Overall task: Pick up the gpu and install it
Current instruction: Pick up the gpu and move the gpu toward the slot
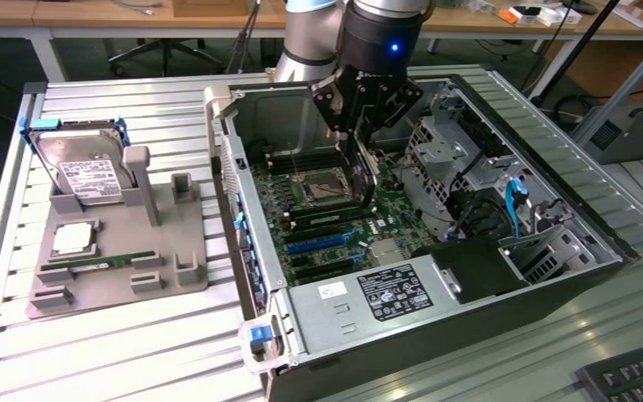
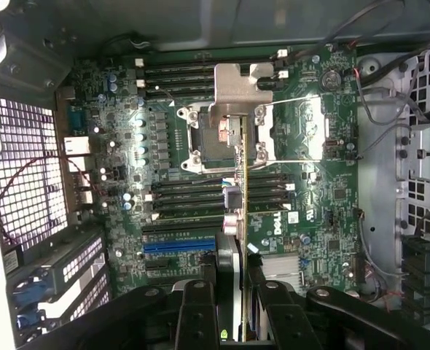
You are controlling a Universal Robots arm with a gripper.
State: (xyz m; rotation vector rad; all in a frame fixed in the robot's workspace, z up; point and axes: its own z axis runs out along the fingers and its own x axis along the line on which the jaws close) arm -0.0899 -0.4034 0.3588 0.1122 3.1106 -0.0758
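The gpu is gripped edge-on and upright by the partly closed jaws, at the upper centre of the exterior view. It is held inside the open computer case, over the motherboard, beside the processor socket.

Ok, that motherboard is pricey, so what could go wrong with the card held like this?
1. The gpu, clamped edge-on in the gripper, seems to hang by the CPU socket and memory slots, not the blue slot; lowering here could strike them.
2. Gripped along one thin edge, it might tilt and meet a slot crooked.
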